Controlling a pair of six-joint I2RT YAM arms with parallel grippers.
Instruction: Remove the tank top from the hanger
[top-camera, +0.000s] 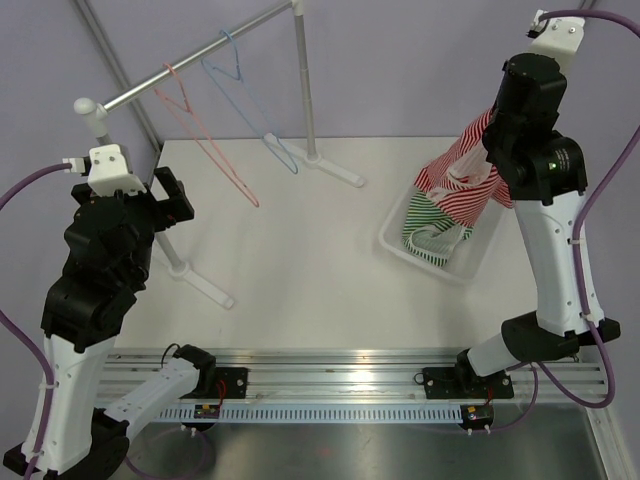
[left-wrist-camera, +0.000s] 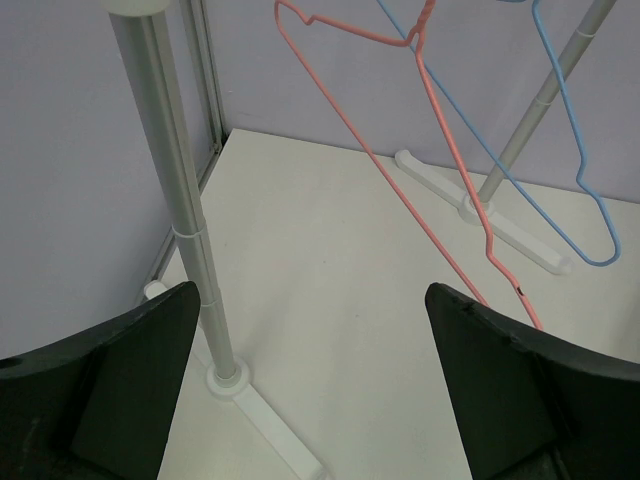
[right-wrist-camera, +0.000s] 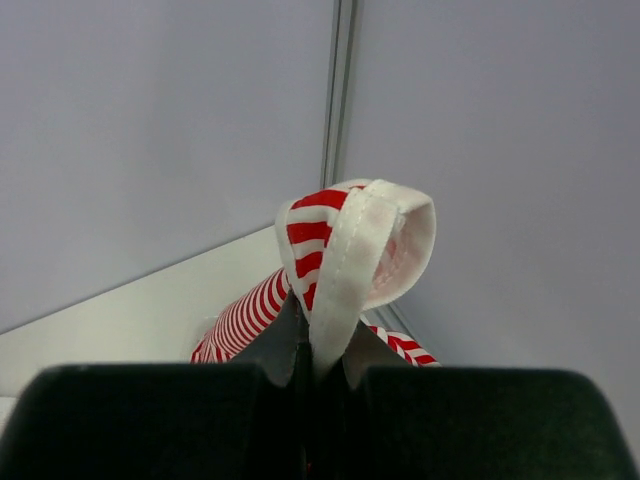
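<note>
right gripper (right-wrist-camera: 320, 352): clenched on the tank top (right-wrist-camera: 345, 250), dark fingers (right-wrist-camera: 268, 345) pressed flat together, a white-hemmed strap pinched in the seam between them and looping up above the tips. red and white stripes running down and away behind the fingers toward the pale table (top-camera: 300, 270).

from the top camera: held high over the right side of the table, with the garment hanging from the grip as a stretched cone of stripes. lower end dropping into a clear bin (top-camera: 393, 238) near the right edge. green and white striped cloth (top-camera: 432, 240) bunched in the bin under the red stripes; cannot tell whether one garment or two. well apart from both hangers, touching neither.

left gripper (left-wrist-camera: 315, 385): released, fingers (left-wrist-camera: 120, 390) spread wide, nothing held between them. raised above the left side of the table, just beside the near grey rack post (left-wrist-camera: 185, 200), its white foot (left-wrist-camera: 265, 420) showing below and between the tips.

further out: pink hanger (top-camera: 205, 140) and blue hanger (top-camera: 250, 110), both bare wire, hooked on the slanting rail (top-camera: 190, 65) and hanging tilted, pink nearer the left arm, blue nearer the far post (top-camera: 303, 90). lower corners of both high above the tabletop.
</note>
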